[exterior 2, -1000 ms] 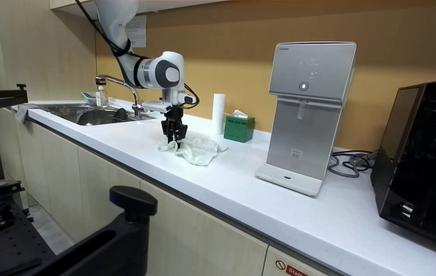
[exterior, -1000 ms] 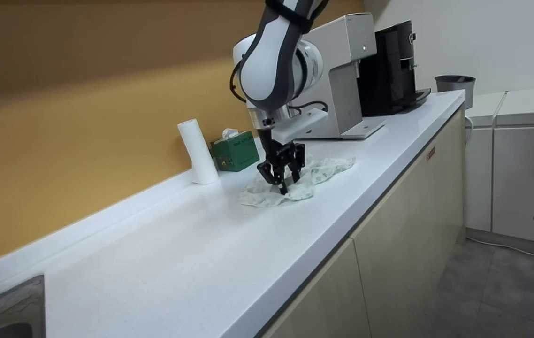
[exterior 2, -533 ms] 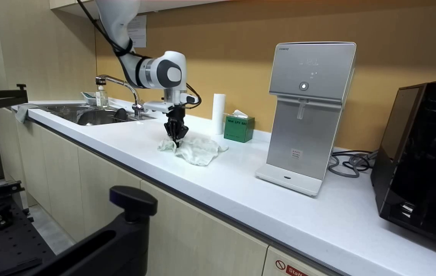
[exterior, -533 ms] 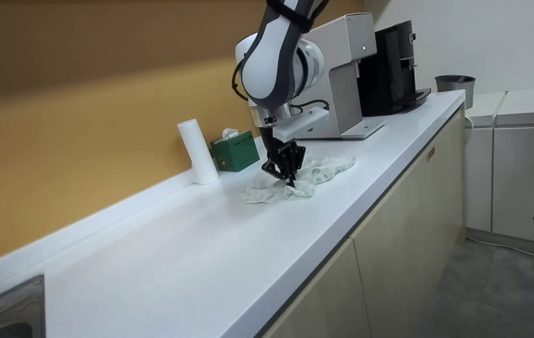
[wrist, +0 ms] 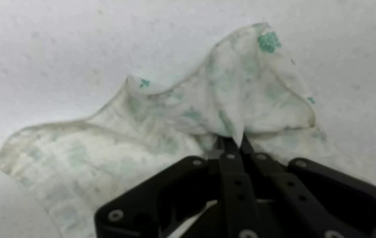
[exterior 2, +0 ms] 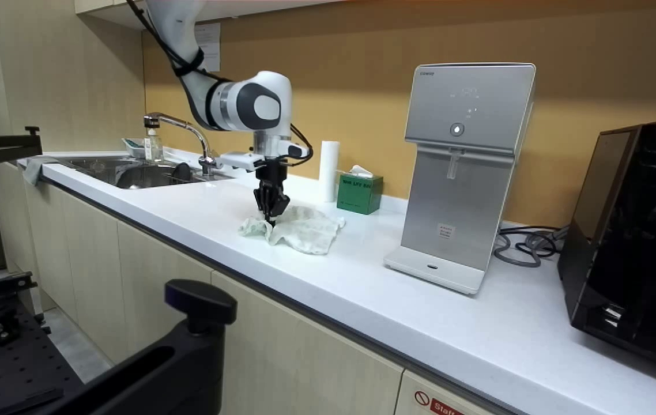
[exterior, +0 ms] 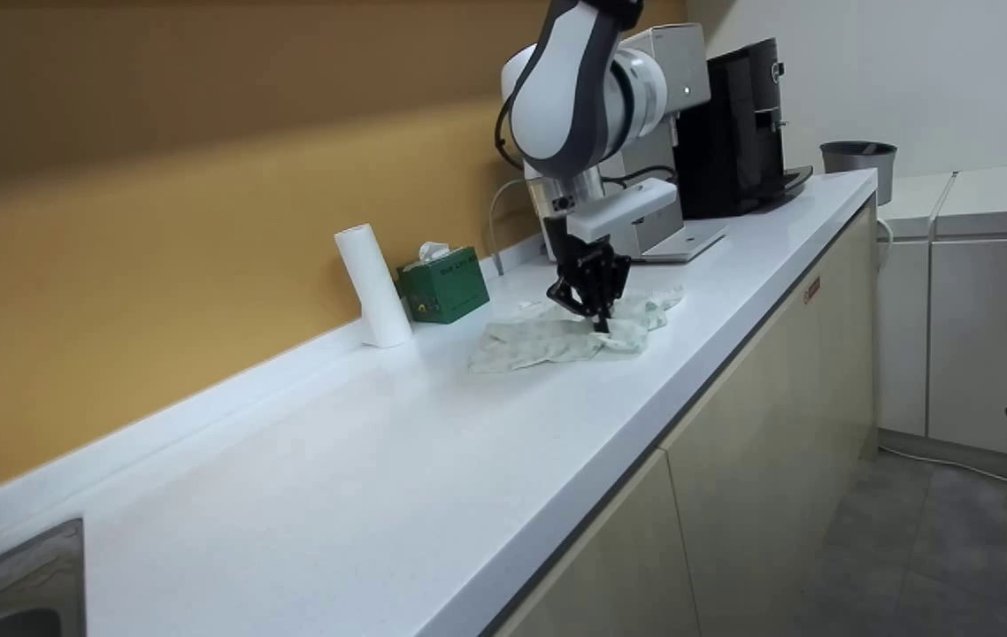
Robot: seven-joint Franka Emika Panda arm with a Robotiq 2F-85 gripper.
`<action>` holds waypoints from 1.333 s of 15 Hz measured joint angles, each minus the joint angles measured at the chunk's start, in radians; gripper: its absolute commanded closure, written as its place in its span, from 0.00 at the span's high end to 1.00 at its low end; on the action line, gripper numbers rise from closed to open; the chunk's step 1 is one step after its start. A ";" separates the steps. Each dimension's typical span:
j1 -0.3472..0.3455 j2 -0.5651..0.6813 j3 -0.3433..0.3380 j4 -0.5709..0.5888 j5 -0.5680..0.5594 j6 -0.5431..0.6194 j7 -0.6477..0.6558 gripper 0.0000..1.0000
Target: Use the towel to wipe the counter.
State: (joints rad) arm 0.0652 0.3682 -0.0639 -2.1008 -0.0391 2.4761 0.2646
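Note:
The towel is a thin white cloth with green print. It lies crumpled on the white counter (exterior: 335, 469) and shows in both exterior views (exterior: 530, 343) (exterior 2: 309, 233) and in the wrist view (wrist: 85, 155). My black gripper (exterior: 601, 326) points down at the towel, also in an exterior view (exterior 2: 271, 221). In the wrist view its fingers (wrist: 236, 143) are closed together with a pinched fold of the towel between them. The fingertips are partly hidden by that fold. Most of the towel still rests on the counter around the gripper.
A white paper roll (exterior: 375, 287) and a green tissue box (exterior: 444, 286) stand by the wall behind the towel. A silver water dispenser (exterior 2: 466, 173) and a black machine (exterior 2: 639, 248) stand further along. A sink (exterior 2: 143, 173) lies at the opposite end.
The gripper was open over the towel, then its fingers closed on the cloth. It has since moved toward the dispenser and the counter's front edge, dragging and reshaping the towel.

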 measured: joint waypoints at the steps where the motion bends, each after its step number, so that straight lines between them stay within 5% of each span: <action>1: -0.005 -0.029 -0.010 -0.035 0.000 0.000 0.005 0.01; 9: -0.029 -0.246 -0.047 -0.266 -0.018 0.003 0.063 0.01; 20: 0.007 -0.125 -0.033 -0.270 -0.067 0.275 0.205 0.01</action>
State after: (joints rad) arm 0.0725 0.2436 -0.0970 -2.3712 -0.1058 2.7510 0.4701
